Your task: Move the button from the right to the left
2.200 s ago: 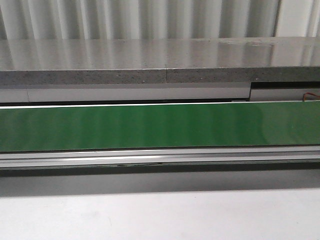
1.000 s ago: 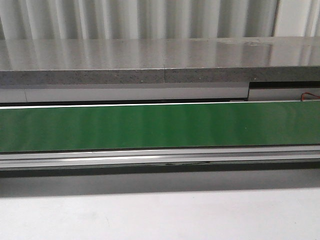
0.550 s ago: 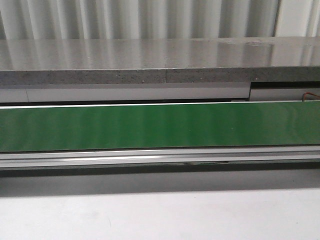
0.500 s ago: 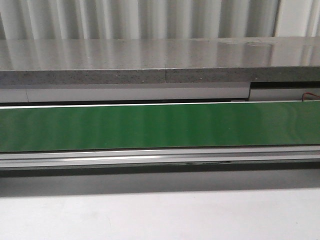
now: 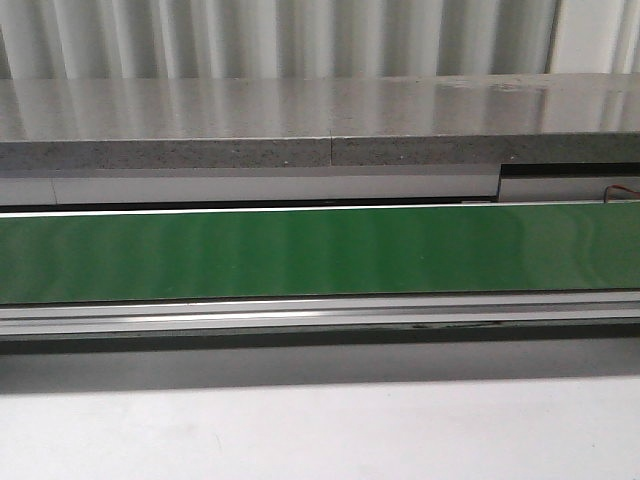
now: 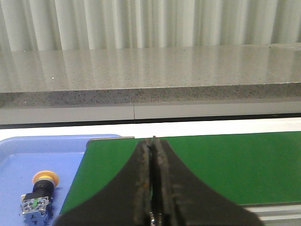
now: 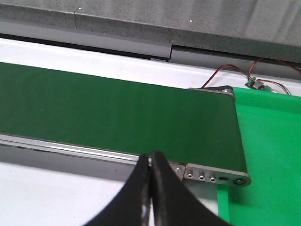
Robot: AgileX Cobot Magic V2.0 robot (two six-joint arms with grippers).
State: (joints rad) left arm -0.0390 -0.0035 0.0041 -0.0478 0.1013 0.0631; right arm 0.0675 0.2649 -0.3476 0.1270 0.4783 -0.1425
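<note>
— Over on the left, past the end of the green belt [image 6: 225, 165], is that the button [image 6: 38, 195] in the blue tray [image 6: 51, 155]?

— Looks like it: orange cap, dark body, lying on its side, alone there. So it's already on the left; I'd judge the move done, or another piece is due.

— And the grippers?

— Left gripper [image 6: 151, 188] has its fingers pressed together, holding nothing. Right gripper [image 7: 150, 188] likewise, hanging over the belt's near rail [image 7: 94, 151], close to the roller end and the bright green tray [image 7: 268, 155].

— Room to work?

— Plenty over the belt, which is bare. Mind the stone ledge [image 5: 320, 125] behind, the rail's lip in front, and the red wires [image 7: 235, 70] at the right end. Any pick wants opened fingers and a straight descent.
</note>
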